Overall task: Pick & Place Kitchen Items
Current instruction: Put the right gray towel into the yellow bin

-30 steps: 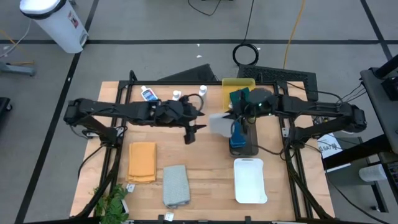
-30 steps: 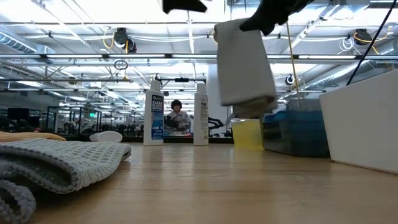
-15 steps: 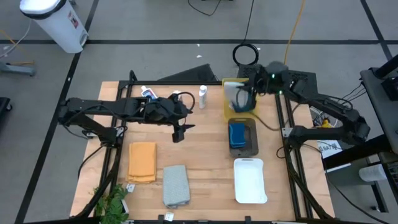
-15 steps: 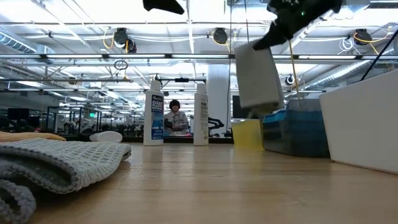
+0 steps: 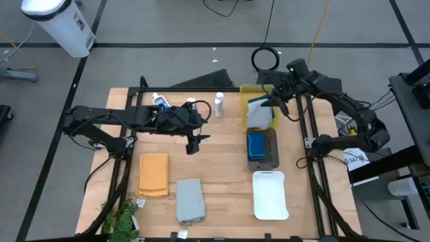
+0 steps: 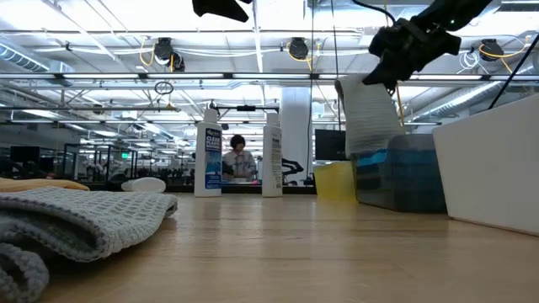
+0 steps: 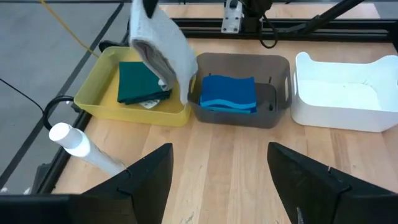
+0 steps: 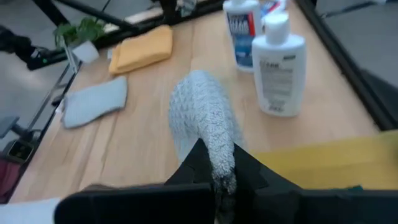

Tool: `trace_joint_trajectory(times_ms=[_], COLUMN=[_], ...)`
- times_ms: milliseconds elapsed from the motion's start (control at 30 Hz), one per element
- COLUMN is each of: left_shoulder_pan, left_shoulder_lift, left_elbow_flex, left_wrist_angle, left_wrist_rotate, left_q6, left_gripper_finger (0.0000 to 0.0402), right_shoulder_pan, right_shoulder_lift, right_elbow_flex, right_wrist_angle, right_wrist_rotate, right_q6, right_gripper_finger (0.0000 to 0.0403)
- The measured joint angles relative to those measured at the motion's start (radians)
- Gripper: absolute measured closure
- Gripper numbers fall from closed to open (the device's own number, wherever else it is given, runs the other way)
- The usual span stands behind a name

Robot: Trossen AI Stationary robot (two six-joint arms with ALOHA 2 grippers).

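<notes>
A grey folded towel (image 5: 260, 111) was held in the closed jaws of the right gripper (image 5: 274, 101) above the yellow tray (image 5: 244, 115). The left gripper (image 5: 195, 142), jaws parted and empty, was held over the worktop (image 5: 222, 168).

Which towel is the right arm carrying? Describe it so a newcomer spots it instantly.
Start at the yellow tray at the table's far edge, beside the dark grey tray. Hanging over it from the shut right gripper is a grey towel. Unlike the grey towel on the table and the orange towel, it is off the table.
</notes>
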Motion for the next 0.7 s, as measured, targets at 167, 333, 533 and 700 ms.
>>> trace_joint_trajectory(times_ms=[167, 333, 533, 700], left_shoulder_pan=[0.000, 0.000, 0.000, 0.000], left_shoulder_lift=[0.000, 0.000, 0.000, 0.000], left_elbow_flex=[-0.028, -0.076, -0.085, -0.085], left_wrist_angle=[0.023, 0.066, 0.071, 0.086], left_wrist_rotate=[-0.001, -0.002, -0.002, -0.003], left_q6=[-0.002, -0.002, -0.008, -0.004], left_gripper_finger=[0.0141, 0.0136, 0.0141, 0.0139], right_shoulder_pan=[0.000, 0.002, 0.002, 0.002], right_shoulder_lift=[0.026, 0.088, 0.175, 0.237], right_elbow_flex=[0.000, 0.000, 0.000, 0.000], right_wrist_angle=[-0.024, -0.020, 0.011, 0.094], right_wrist_rotate=[0.036, 0.084, 0.168, 0.318], right_q6=[-0.057, -0.087, -0.109, -0.103], right_gripper_finger=[0.0402, 0.0402, 0.0402, 0.0401])
